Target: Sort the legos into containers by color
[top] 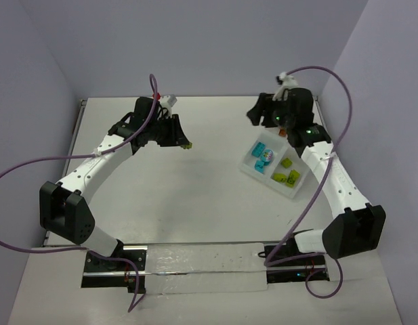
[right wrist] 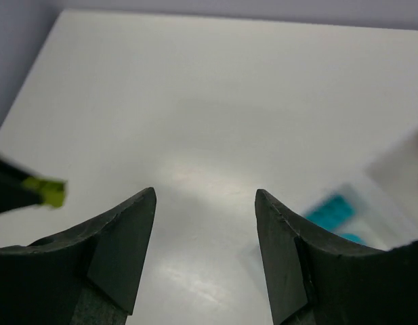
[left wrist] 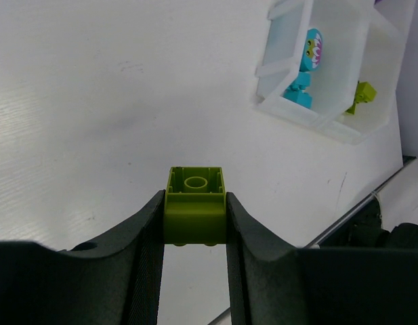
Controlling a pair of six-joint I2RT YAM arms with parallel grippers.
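My left gripper [top: 184, 142] is shut on a lime green lego [left wrist: 195, 206], held above the table left of the white divided tray [top: 248, 164]. The lego also shows at the fingertips in the top view [top: 186, 145] and in the right wrist view [right wrist: 47, 191]. The tray holds cyan legos [top: 261, 150] in a left compartment and lime green legos [top: 286, 176] in right ones; the left wrist view shows the tray [left wrist: 330, 125] with a cyan clump [left wrist: 302, 84] and a lime lego [left wrist: 360, 96]. My right gripper [right wrist: 205, 203] is open and empty, above the table behind the tray.
The table's right edge with a metal rail [left wrist: 371, 200] runs beside the tray. The arm bases and a shiny strip [top: 202, 261] sit at the near edge. Pale lavender-grey walls close the back and sides.
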